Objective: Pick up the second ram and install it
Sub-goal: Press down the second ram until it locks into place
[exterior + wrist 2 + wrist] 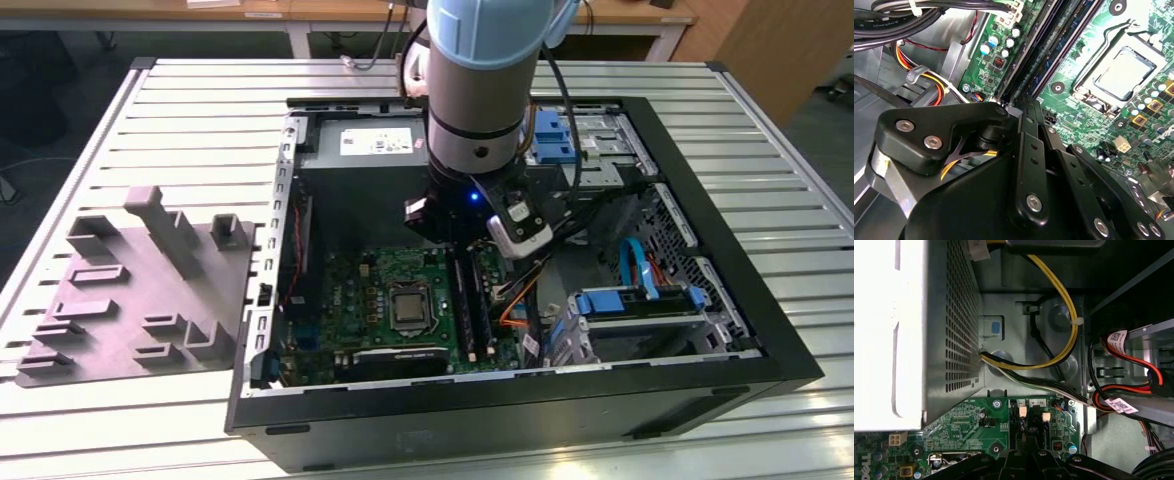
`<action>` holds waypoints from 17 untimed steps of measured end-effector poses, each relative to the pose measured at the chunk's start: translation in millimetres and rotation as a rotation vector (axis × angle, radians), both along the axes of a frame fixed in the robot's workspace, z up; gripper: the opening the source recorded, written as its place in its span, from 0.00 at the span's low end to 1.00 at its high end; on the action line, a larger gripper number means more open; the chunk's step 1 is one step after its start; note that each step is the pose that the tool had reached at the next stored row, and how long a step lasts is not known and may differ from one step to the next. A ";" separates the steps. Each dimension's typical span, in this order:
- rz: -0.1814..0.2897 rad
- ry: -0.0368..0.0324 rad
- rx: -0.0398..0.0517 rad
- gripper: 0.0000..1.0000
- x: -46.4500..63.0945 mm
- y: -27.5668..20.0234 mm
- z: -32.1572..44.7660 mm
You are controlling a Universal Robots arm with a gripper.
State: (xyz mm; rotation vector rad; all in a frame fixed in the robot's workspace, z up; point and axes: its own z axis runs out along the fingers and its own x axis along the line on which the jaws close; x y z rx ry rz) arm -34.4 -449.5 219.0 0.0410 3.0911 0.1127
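Note:
My gripper (458,243) is down inside the open computer case (747,300), over the green circuit board (367,285). In the second wrist view its fingers stand together, shut, and the gripper (1026,102) meets the near end of the long black slot strips (1056,42). Those strips (470,300) run beside the processor socket (404,308) (1121,75). The second ram is hidden: I cannot tell it from the strips under the fingers. The first wrist view has the gripper (1024,454) just above the strips' end (1021,432).
A grey power box (360,150) (909,330) sits at the case's far end. Yellow, black and red cables (1066,315) hang beside the gripper. Blue drive brackets (641,300) fill the exterior view's right. A grey moulded tray (134,290) lies outside on the slatted table (747,130).

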 end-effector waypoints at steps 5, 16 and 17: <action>0.000 0.0001 0.0000 0.10 0.0 0.0 -1.6; 0.000 0.0001 -0.0003 0.10 0.0 0.0 -2.8; 0.000 0.0001 -0.0001 0.10 0.0 0.0 -2.9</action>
